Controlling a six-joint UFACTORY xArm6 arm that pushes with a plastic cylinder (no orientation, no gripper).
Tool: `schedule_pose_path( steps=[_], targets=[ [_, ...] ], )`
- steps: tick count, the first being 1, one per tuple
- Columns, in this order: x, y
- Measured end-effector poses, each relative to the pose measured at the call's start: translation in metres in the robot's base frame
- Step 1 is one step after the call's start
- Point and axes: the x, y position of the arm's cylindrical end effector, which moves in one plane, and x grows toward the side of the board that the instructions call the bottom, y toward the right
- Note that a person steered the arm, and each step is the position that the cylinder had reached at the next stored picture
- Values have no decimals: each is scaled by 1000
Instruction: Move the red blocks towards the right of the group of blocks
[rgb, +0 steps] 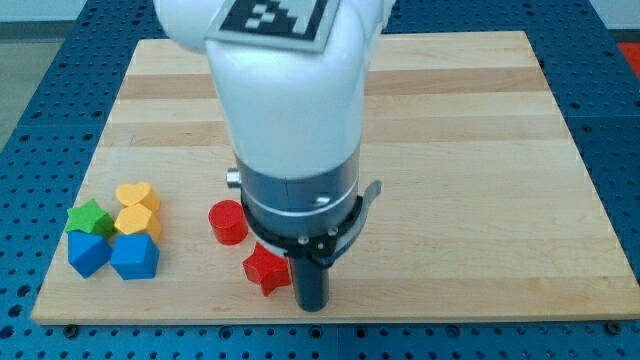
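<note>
A red cylinder (227, 222) stands on the wooden board (480, 150) left of the arm. A red star-shaped block (266, 268) lies near the board's bottom edge. My tip (313, 306) is just right of the red star, close to it or touching it. At the view's left is a group: a green star (89, 217), a yellow heart (136, 195), a yellow hexagonal block (136, 220), and two blue blocks (88, 253) (135, 257). Both red blocks lie right of this group.
The white arm body (290, 100) fills the middle of the view and hides the board behind it. The board's bottom edge (330, 320) runs just below my tip. A blue perforated table (30, 150) surrounds the board.
</note>
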Motion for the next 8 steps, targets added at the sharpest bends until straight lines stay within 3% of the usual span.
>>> schedule_pose_path(
  steps=[3, 5, 6, 8],
  targets=[
    [-35, -29],
    [-35, 27],
    [-35, -2],
    [-48, 17]
  ],
)
